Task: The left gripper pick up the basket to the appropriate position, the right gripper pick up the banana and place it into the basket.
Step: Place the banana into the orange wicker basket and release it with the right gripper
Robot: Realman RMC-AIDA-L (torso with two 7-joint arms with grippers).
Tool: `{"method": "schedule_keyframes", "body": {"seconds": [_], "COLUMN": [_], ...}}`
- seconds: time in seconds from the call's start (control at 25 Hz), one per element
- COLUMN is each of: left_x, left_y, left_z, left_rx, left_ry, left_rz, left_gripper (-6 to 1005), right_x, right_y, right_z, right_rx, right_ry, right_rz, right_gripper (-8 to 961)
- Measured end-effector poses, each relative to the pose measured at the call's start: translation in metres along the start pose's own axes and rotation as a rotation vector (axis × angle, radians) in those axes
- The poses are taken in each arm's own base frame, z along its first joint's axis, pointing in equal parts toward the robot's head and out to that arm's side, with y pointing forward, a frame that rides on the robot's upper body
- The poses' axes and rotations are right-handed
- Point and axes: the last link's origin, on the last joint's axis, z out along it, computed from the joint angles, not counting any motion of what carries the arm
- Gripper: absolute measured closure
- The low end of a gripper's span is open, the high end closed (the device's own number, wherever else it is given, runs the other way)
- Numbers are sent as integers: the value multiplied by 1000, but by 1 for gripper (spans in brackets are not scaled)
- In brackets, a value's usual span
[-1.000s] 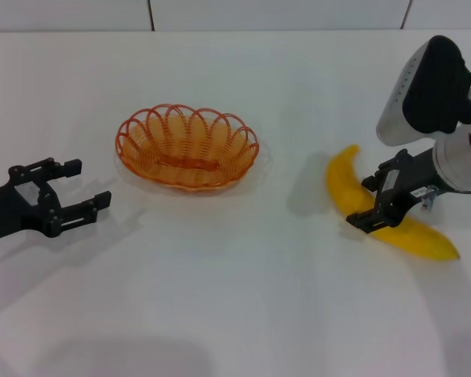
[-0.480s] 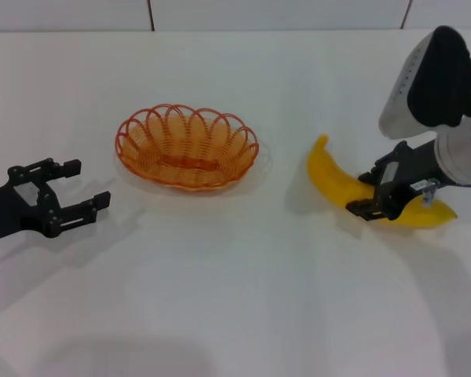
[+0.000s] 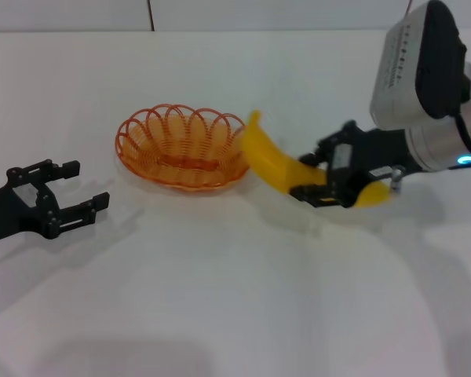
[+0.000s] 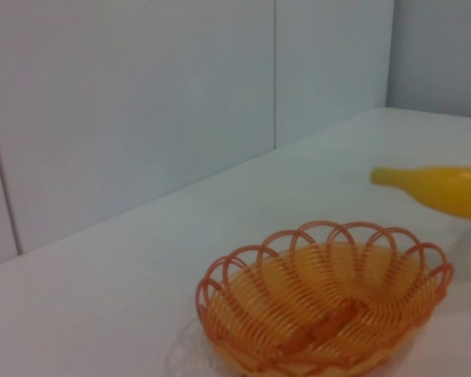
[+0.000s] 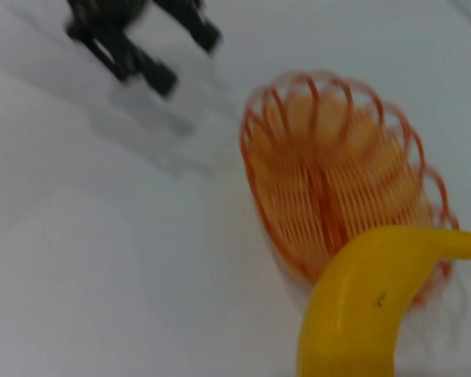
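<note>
The orange wire basket (image 3: 187,149) rests on the white table, and nothing lies inside it. My right gripper (image 3: 319,173) is shut on the yellow banana (image 3: 271,159) and holds it above the table just right of the basket, its tip over the basket's right rim. My left gripper (image 3: 88,184) stands open with nothing in it, to the left of the basket and apart from it. The left wrist view shows the basket (image 4: 322,302) with the banana (image 4: 443,190) beyond its far side. In the right wrist view the banana (image 5: 369,306) points at the basket (image 5: 337,188), with the left gripper (image 5: 141,39) farther off.
The white table (image 3: 220,298) spreads bare in front of both arms. A pale tiled wall (image 3: 220,12) runs along the table's back edge.
My right gripper has lifted the banana off the table and carried it left, up to the basket's right rim. The left arm and the basket have stayed still.
</note>
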Motion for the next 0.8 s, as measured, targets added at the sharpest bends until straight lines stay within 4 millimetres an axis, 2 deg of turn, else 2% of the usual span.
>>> {"method": "schedule_keyframes", "body": {"seconds": [0.32, 0.8], "left_x": [2, 4], "left_y": [0, 1], "left_z": [3, 5], "left_rx": [-5, -12], "left_ry": [4, 7], "left_rz": [11, 21], "left_gripper": [241, 242], "right_x": [-31, -75], "right_y": [4, 14], "right_z": [11, 61], "right_rx": [7, 50], "right_ry": [-116, -158], "right_rz": [-113, -244], "right_gripper": [433, 404]}}
